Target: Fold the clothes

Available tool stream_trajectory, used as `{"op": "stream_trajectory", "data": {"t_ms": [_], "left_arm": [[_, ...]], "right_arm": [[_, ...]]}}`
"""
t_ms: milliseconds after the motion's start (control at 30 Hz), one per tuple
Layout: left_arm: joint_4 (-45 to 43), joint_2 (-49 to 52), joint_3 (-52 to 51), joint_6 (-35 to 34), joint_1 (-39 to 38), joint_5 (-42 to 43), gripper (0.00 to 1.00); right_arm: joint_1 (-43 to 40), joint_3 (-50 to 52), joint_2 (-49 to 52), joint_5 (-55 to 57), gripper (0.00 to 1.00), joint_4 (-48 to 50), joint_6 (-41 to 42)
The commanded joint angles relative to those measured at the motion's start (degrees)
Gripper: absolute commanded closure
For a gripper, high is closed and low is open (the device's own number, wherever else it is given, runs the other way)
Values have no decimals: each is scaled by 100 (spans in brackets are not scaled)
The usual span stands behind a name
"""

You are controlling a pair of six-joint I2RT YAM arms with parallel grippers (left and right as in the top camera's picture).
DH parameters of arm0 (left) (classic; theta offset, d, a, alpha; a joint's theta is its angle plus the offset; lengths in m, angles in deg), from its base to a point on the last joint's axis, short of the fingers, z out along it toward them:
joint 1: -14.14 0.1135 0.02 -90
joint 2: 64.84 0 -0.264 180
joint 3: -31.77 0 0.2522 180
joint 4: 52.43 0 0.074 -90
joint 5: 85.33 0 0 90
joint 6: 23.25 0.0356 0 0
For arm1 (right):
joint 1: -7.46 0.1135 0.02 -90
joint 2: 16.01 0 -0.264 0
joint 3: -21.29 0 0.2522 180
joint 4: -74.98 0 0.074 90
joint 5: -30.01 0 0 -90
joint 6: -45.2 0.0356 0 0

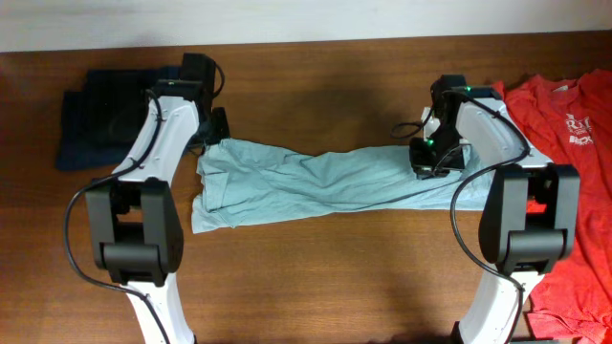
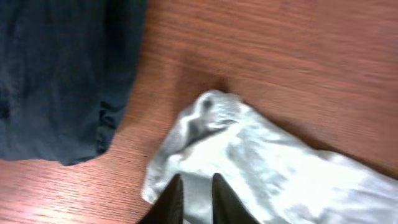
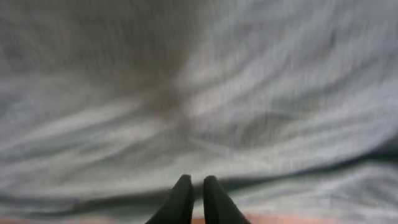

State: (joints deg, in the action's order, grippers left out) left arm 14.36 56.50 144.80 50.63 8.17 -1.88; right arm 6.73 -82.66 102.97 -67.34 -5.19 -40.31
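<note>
Seen from overhead, a wooden table carries three lots of clothes. A pale grey-blue shirt is laid across the centre, stretched from 9 o'clock to 3 o'clock. It is broad and flat at the 9 o'clock end and drawn into twisted creases toward the 3 o'clock end. That shape suggests it is being pulled lengthwise so it can be spread out for folding.

The left gripper is placed at the shirt's 10 o'clock corner. In the left wrist view its fingers are seen slightly parted over a crumpled corner of the shirt. Pale cloth shows in the narrow gap, but it cannot be told whether that corner is pinched or let go.

The right gripper is set well in from the shirt's 3 o'clock end, where the creases gather. In the blurred right wrist view its fingers are nearly together and low against the wrinkled cloth. The fabric is judged to be clamped between them, which would explain the pull.

A dark navy pile is left at 10 o'clock on the table, just beside the shirt's corner but apart from it. A red shirt with white print is spread at 3 o'clock, partly under the right arm. Both are likely waiting their turn.

No fold is yet made.
</note>
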Motion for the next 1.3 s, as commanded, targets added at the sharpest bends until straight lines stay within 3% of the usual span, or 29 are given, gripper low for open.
{"op": "stream_trajectory", "data": {"t_ms": [0,100,167,267,300,433,667,967,1167,1267], "left_arm": [[33,-146,81,-17,4,492,81],[31,-146,81,-15,4,492,73],[31,-146,81,-15,4,490,50],[9,-146,81,-17,-2,490,18],[9,-146,81,-15,-2,490,1],[11,-146,81,-15,-2,490,1],[11,-146,81,-15,-2,487,1],[11,-146,81,-15,-2,490,1],[11,-146,81,-17,-2,487,1],[11,-146,81,-15,-2,490,1]], "right_arm": [[-262,-540,-291,39,84,-332,-177],[-586,-761,-422,37,79,-520,-260],[-868,-776,-452,35,75,-492,-262],[-1292,-734,-426,4,45,-422,-527],[-1429,-721,-413,2,37,-413,-627],[-1840,-710,-413,-57,25,-393,-1117],[-2380,-706,-402,-61,26,-190,-1333],[-2441,-68,-361,-284,29,452,-1596],[-2441,645,-332,-385,13,1255,-1617],[-2439,918,-332,-474,10,1635,-1628]]}}
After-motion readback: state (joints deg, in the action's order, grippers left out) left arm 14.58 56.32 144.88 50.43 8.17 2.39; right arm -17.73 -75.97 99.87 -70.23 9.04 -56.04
